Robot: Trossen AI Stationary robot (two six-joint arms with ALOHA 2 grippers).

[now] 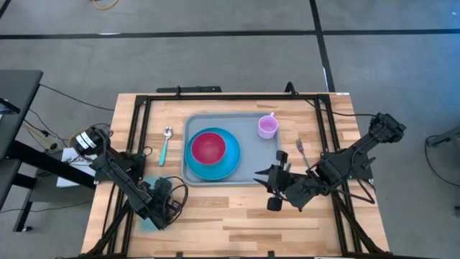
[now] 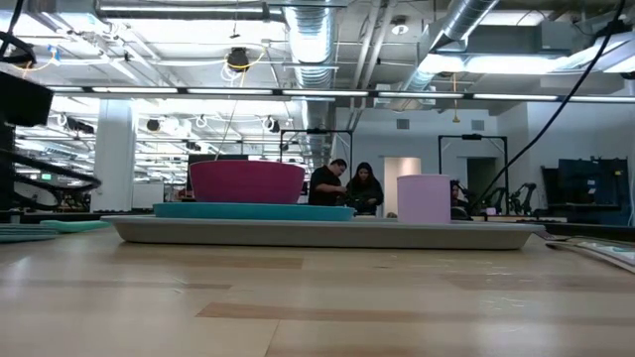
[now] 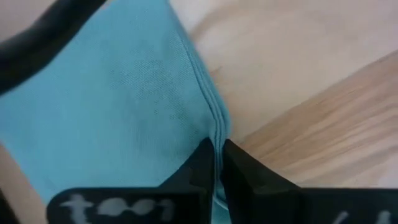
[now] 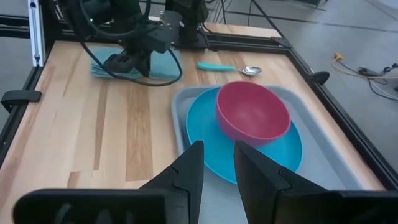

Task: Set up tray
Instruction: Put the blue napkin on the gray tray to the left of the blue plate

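The bench (image 1: 237,223) of pale wood planks is carrying everything, with a dark frame running along its edges. The tray (image 1: 248,169), grey-blue with a low rim, is lying flat near the middle of the bench toward its far edge. On the tray a round blue plate (image 1: 226,167) is sitting, and a magenta bowl (image 1: 208,147) is resting on the plate. A pale lilac cup (image 1: 267,126) is standing upright in the tray's far right corner.

The left arm (image 1: 118,173) is reaching in low from the bench's left side, bending down to the near left corner. Its left claw (image 3: 217,163) is pointing down at the bench and is pinching the edge of the teal napkin (image 3: 124,99), the 2 fingers pressed together on the folded hem. The napkin is lying flat on the wood, well apart from the tray.

The right arm (image 1: 352,158) is stretching in from the right side, angled toward the tray's near right corner. Its right claw (image 4: 217,163) is hovering high up near that corner, its 2 fingers standing a little apart with a narrow gap between them and gripping nothing.

A spoon (image 1: 165,144) with a teal handle is lying on the bench just left of the tray, bowl end away. A fork (image 1: 302,151) is lying on the bench just right of the tray, beside the right arm.

In the low view, people (image 2: 347,188) are standing far back in the room.
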